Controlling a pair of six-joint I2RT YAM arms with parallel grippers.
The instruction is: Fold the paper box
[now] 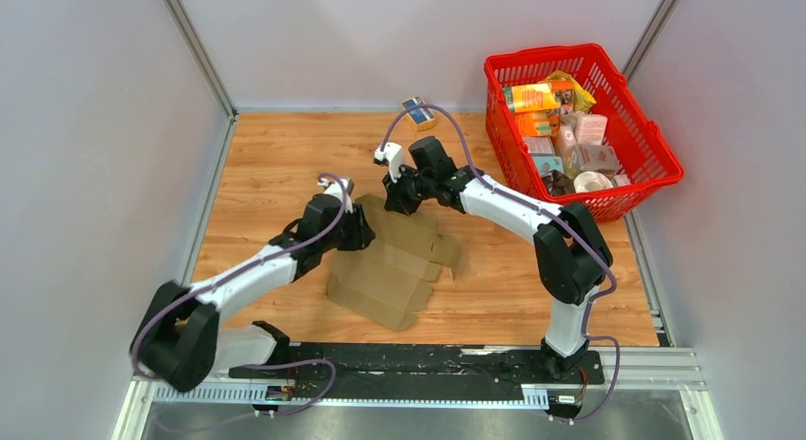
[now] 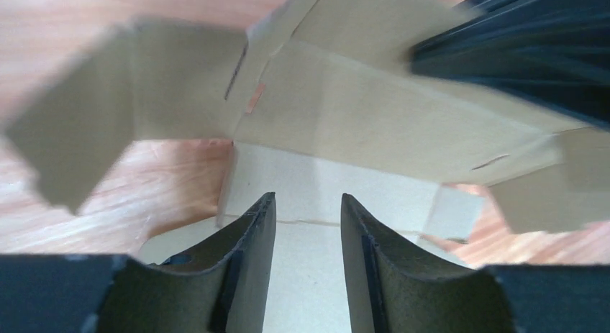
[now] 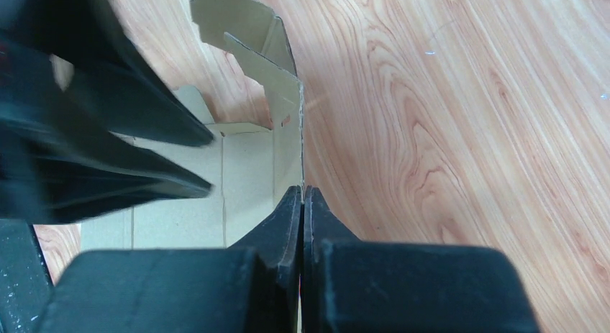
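The paper box [image 1: 385,269] is a plain brown cardboard blank lying mid-table, with its far flap raised. My right gripper [image 1: 397,199] is shut on the top edge of that upright flap [image 3: 286,110]; in the right wrist view the fingers [image 3: 303,193] are pressed together with the thin edge between them. My left gripper [image 1: 359,227] is open. In the left wrist view it [image 2: 308,203] hovers close over the flat base panel [image 2: 316,182], with the raised wall [image 2: 374,110] just ahead. The right gripper's black body [image 2: 525,45] shows at upper right there.
A red basket [image 1: 665,150] full of colourful packages stands at the back right. A small blue-and-tan box [image 1: 416,110] lies at the far edge of the wooden table [image 1: 276,174]. Grey walls close in on the left, right and back.
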